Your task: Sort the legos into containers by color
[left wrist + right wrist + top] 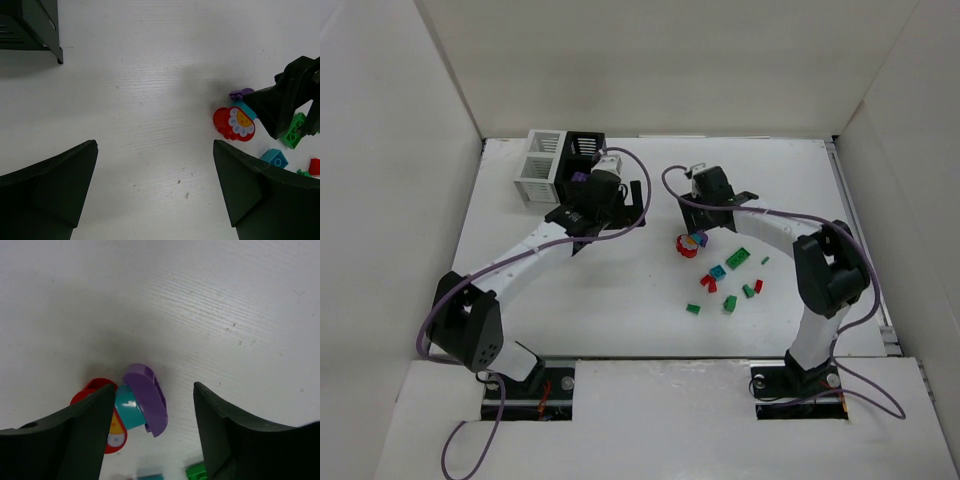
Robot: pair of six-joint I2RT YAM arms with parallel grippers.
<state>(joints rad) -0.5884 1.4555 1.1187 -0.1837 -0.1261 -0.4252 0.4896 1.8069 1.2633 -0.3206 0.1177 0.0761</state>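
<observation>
Legos: small glossy bricks in green, red and teal, scattered right of centre on the matte white desk, well apart from the slatted white container and black container at far left. The right end effector, pointing down from its bent arm, straddles a rounded purple piece on a teal cylinder beside a red flower-printed disc, with its jaws parted and not clamped. The left end effector hangs spread wide beside the black container.

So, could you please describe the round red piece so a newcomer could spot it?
Find the right arm's pincer, low over the middle of the table. At its tips, left of the scattered bricks, lies a red piece bunched with a teal piece and a purple one. It alone bears a white flower with a yellow centre.
</observation>
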